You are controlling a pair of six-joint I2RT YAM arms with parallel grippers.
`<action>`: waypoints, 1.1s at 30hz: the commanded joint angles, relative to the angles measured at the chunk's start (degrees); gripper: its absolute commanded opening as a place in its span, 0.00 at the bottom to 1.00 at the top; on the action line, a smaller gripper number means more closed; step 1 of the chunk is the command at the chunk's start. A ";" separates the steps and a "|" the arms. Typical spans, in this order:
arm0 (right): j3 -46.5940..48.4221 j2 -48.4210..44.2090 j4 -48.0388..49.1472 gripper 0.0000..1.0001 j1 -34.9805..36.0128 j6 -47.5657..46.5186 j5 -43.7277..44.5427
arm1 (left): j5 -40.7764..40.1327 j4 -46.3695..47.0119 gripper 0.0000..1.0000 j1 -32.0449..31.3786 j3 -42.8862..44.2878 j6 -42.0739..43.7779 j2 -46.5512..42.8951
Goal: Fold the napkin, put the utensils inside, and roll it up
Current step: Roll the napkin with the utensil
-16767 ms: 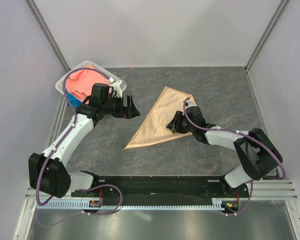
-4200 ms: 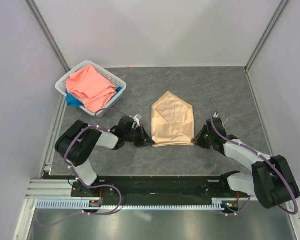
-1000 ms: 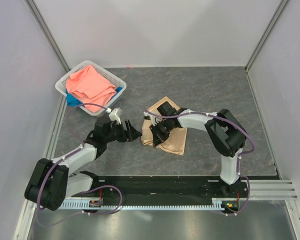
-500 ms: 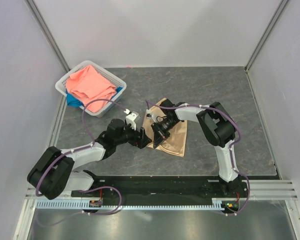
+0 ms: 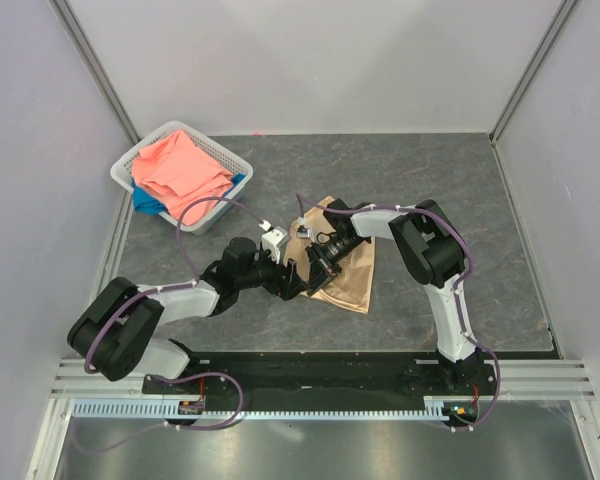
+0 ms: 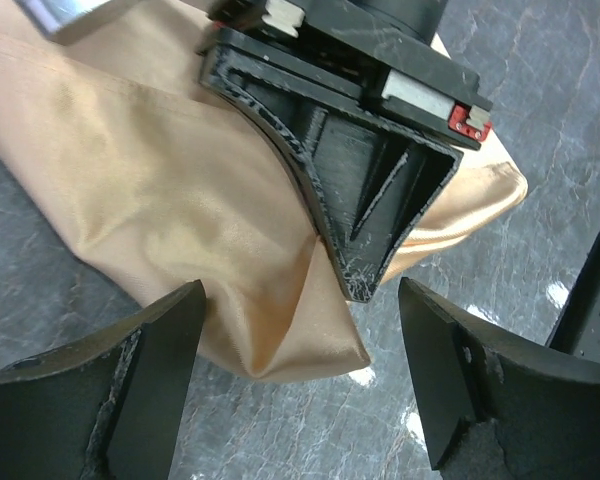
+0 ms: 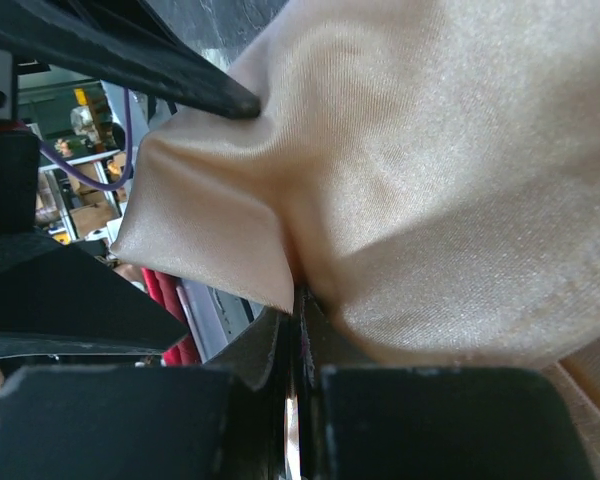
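The peach-gold napkin (image 5: 352, 275) lies folded on the grey table, and its left edge is bunched up. My right gripper (image 5: 320, 262) is shut on that edge and pinches a fold of satin (image 7: 430, 180) between its tips (image 7: 298, 300). My left gripper (image 5: 302, 278) is open just left of it. The left gripper's fingers (image 6: 145, 370) straddle the napkin's lifted corner (image 6: 310, 350), apart from the cloth. In the left wrist view the right gripper (image 6: 360, 285) presses into the napkin (image 6: 160, 190) from above. The utensils are out of view.
A white basket (image 5: 216, 152) at the back left holds a coral-pink cloth (image 5: 180, 170) over a blue cloth (image 5: 145, 203). Grey walls enclose the table on three sides. The black base rail (image 5: 320, 375) runs along the near edge.
My left gripper has moved right, up to the napkin's left corner, with its jaws still open. The right gripper has shifted left and closed on the bunched edge.
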 commanded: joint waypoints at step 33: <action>-6.50 -17.01 6.02 0.66 -4.58 6.10 8.71 | -5.58 -11.59 0.02 -0.57 6.88 -4.18 4.52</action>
